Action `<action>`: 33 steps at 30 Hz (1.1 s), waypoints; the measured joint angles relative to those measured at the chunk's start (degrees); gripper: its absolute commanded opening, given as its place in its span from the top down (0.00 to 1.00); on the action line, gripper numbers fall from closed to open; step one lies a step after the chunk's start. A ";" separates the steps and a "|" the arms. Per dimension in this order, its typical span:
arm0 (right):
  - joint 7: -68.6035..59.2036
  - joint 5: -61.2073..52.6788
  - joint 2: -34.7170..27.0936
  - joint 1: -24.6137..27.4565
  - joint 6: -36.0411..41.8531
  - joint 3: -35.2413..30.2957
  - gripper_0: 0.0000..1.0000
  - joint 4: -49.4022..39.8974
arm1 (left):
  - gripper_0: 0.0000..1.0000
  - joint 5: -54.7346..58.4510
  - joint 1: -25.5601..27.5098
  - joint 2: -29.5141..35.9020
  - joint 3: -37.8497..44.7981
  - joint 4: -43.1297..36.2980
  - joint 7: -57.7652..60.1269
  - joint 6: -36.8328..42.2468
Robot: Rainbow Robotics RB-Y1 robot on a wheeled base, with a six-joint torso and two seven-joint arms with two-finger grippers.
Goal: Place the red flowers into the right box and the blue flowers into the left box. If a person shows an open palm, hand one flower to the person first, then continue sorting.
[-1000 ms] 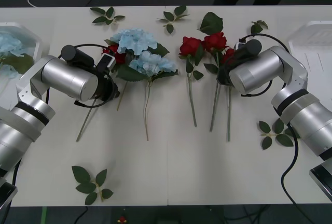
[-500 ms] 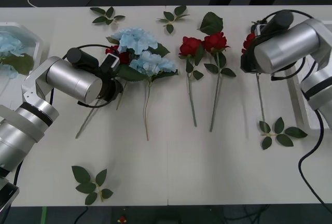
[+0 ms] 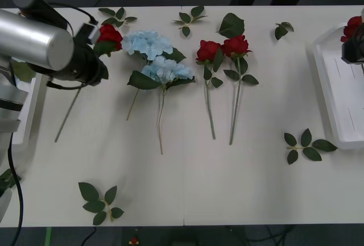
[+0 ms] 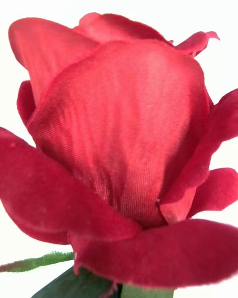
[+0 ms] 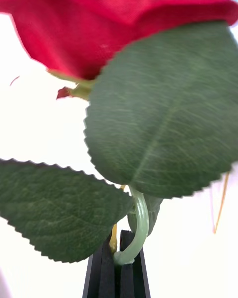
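Front view: lifted off the surface since a second ago, one red rose is held in the left jaws, another is carried over the right box, ready for dropping.

Both tools lifted red flowers outward toward the boxes.

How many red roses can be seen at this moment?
4. One in the left gripper near the table's left end; two lying at the table's centre; one over the right box at the right edge. More may be hidden.
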 measured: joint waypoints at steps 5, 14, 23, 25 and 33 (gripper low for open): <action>5.02 -1.83 -3.19 0.00 -8.80 -0.01 1.00 7.69 | 1.00 0.19 0.00 0.23 11.07 -12.14 0.00 12.44; 11.74 -0.68 -4.07 -0.01 -21.17 -0.01 1.00 17.39 | 1.00 14.41 0.00 0.36 19.13 -22.40 -0.03 15.21; 12.57 1.55 -4.08 -0.01 -23.75 -0.01 0.00 19.42 | 1.00 31.17 0.32 -4.45 18.79 -23.62 -8.41 -2.11; 12.57 1.56 -4.08 -0.01 -23.98 -0.01 0.00 19.46 | 1.00 35.34 0.83 -6.56 18.12 -23.18 -13.85 -7.41; 12.56 1.20 -4.08 -0.02 -24.33 -0.01 0.00 19.53 | 1.00 47.62 1.60 -10.68 6.95 -16.06 -21.51 -29.65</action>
